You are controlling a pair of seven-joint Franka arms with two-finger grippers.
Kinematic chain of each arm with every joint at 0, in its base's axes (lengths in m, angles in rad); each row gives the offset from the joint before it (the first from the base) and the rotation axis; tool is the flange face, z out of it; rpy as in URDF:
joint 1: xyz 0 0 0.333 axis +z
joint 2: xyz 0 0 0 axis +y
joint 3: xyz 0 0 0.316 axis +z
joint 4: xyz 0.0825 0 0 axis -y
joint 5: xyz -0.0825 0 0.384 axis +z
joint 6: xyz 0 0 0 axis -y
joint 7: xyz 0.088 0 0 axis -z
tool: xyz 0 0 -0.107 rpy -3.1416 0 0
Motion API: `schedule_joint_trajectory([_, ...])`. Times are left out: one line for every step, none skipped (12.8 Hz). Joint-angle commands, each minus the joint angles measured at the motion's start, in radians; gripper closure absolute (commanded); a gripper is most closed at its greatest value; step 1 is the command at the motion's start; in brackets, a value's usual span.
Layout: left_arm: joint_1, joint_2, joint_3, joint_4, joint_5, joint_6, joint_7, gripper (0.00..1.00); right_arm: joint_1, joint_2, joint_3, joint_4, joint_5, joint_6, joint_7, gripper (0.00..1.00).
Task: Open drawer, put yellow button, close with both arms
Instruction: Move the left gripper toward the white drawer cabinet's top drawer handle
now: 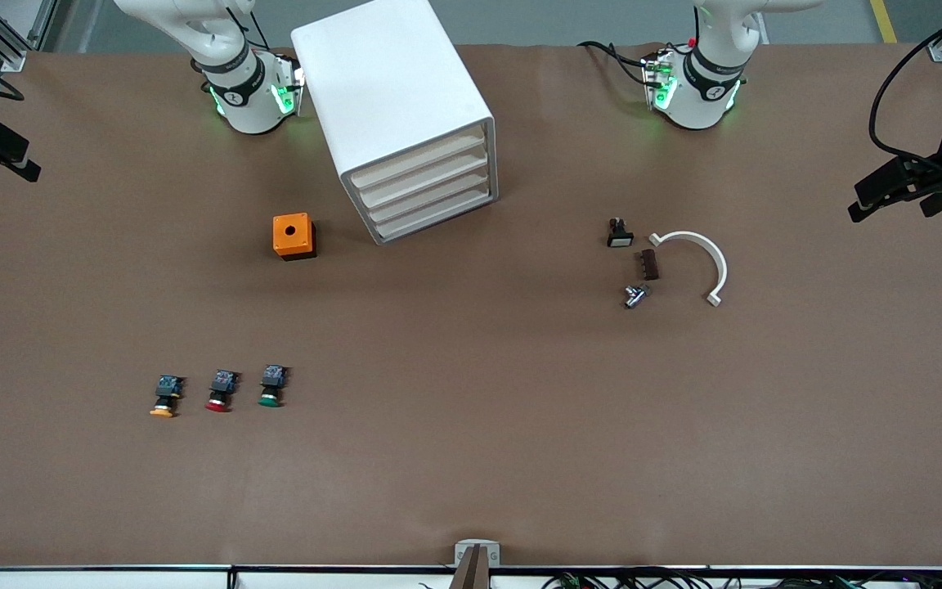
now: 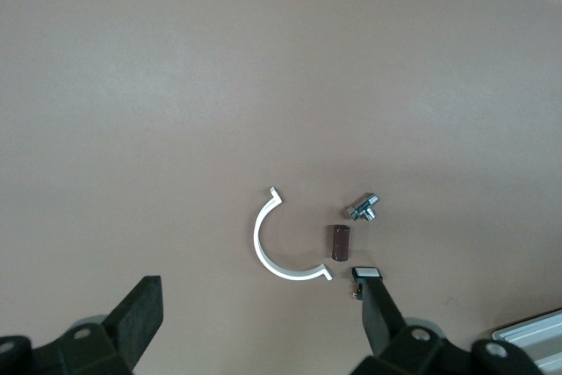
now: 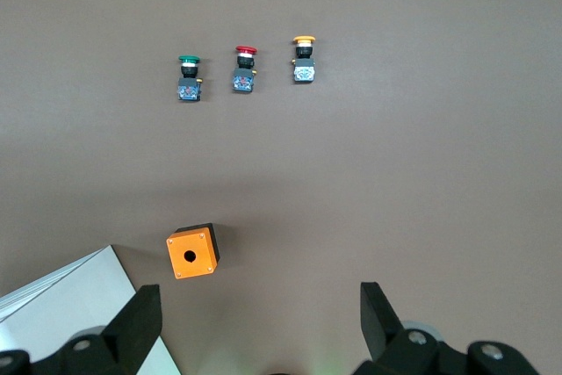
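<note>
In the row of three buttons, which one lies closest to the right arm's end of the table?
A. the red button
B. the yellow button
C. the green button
B: the yellow button ends the row on that side, with the red button in the middle and the green button last.

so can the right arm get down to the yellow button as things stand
Probably yes: the yellow button lies in the open at the end of its row, only the red button beside it, and the right tool is open.
</note>
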Motion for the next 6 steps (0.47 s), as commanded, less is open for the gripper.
schedule_joint_trajectory([-0.002, -0.006, 0.004, 0.005, 0.014, -0.011, 0.012, 0.00, -0.006, -0.029, 0.006, -0.028, 0.001, 0.011, -0.009, 0.00])
schedule_joint_trajectory([-0.002, -0.006, 0.004, 0.005, 0.013, -0.011, 0.014, 0.00, -0.005, -0.029, 0.006, -0.028, 0.001, 0.010, -0.009, 0.00])
schedule_joint_trajectory([0.004, -0.006, 0.004, 0.005, 0.013, -0.011, 0.015, 0.00, -0.006, -0.029, 0.006, -0.028, 0.001, 0.011, -0.012, 0.00])
schedule_joint_trajectory([0.020, -0.006, 0.004, 0.005, 0.014, -0.011, 0.021, 0.00, -0.005, -0.029, 0.006, -0.026, 0.001, 0.011, -0.015, 0.00])
schedule_joint_trajectory([0.031, -0.001, 0.004, 0.005, 0.019, -0.013, 0.020, 0.00, -0.005, -0.029, 0.006, -0.026, 0.001, 0.011, -0.015, 0.00])
schedule_joint_trajectory([0.037, 0.005, 0.009, 0.004, 0.020, -0.013, 0.005, 0.00, -0.006, -0.029, 0.006, -0.026, 0.001, 0.011, -0.015, 0.00])
